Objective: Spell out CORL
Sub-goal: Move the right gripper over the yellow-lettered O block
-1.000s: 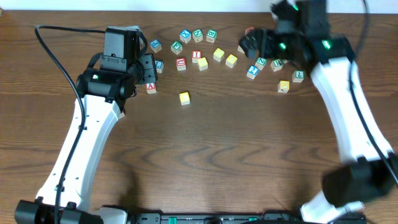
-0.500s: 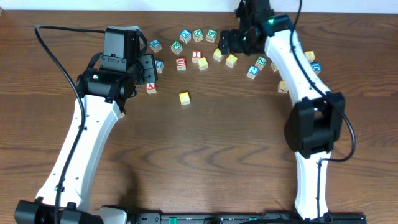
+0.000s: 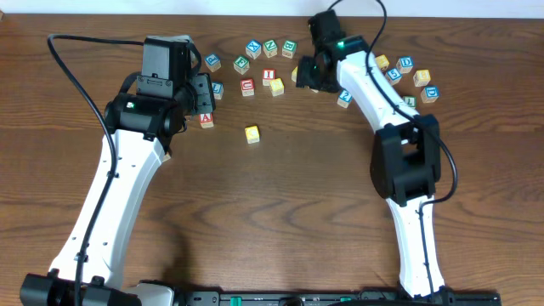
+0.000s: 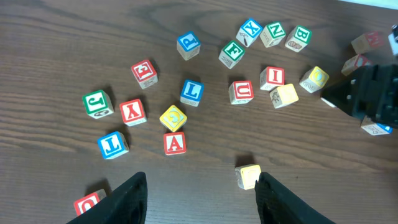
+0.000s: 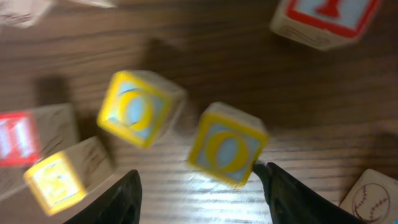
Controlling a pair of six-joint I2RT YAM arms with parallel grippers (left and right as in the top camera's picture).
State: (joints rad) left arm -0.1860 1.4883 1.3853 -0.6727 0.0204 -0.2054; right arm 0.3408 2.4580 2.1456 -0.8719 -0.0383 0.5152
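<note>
Two yellow cubes with an O face [image 5: 140,109] [image 5: 227,144] lie side by side on the wood, just ahead of my right gripper [image 5: 205,200], which is open and empty; its right finger is close to the nearer O cube. In the overhead view the right gripper [image 3: 308,75] covers them. A third yellow cube [image 3: 252,133] lies alone, near the right finger of my open, empty left gripper [image 4: 202,208]. Two cubes with a blue L face [image 4: 191,91] [image 4: 112,144] lie further ahead. I cannot make out a green R.
Several more letter cubes lie in a band along the far side of the table [image 3: 272,195], among them a red A [image 4: 174,143], a red U [image 4: 240,92] and a green E [image 4: 232,53]. A second group [image 3: 422,77] lies at the far right.
My right arm has swung left from the right-hand cluster to above the two yellow O cubes near the middle. The left arm and the lone yellow cube have not moved.
</note>
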